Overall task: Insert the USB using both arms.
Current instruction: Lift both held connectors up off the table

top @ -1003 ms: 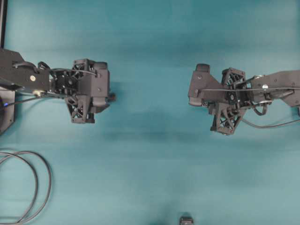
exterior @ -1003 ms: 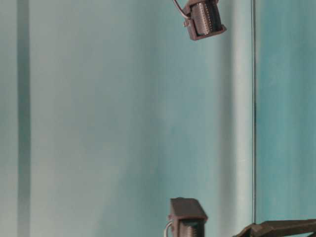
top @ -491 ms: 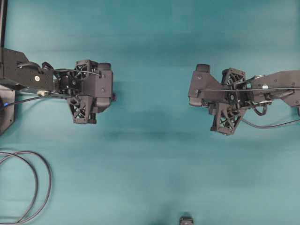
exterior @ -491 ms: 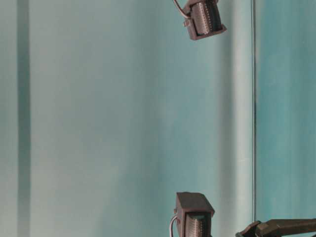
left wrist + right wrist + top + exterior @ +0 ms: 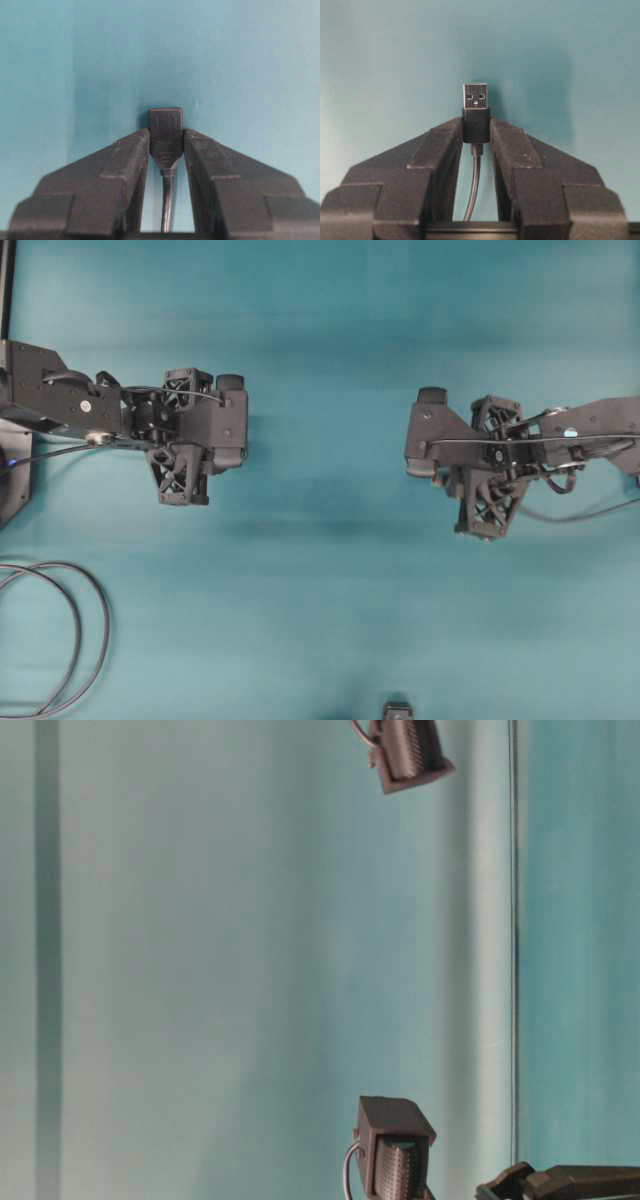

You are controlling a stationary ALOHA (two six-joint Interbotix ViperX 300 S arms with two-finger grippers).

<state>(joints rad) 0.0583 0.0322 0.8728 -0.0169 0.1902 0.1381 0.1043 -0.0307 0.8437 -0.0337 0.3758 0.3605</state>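
Observation:
In the right wrist view, the USB (image 5: 475, 96) shows its silvery tip pointing away from me. Its dark body is pinched between the pads of my right gripper (image 5: 476, 131), which is shut on it, and its thin cable hangs back between the fingers. The left wrist view shows my left gripper (image 5: 166, 145) shut on an all-dark socket connector (image 5: 165, 125), both pads touching its sides. From overhead, the left arm (image 5: 190, 432) and right arm (image 5: 480, 455) face each other across a wide gap. Both connectors are hidden under the wrists there.
A looped dark cable coil (image 5: 75, 635) lies at the lower left of the teal table (image 5: 330, 570). A small dark object (image 5: 398, 708) sits at the bottom edge. A dark base (image 5: 12, 475) stands at the left edge.
My left gripper's jaws have come together onto the socket connector while the left arm edged right. The right arm has shifted slightly down and turned a little, still holding the USB.

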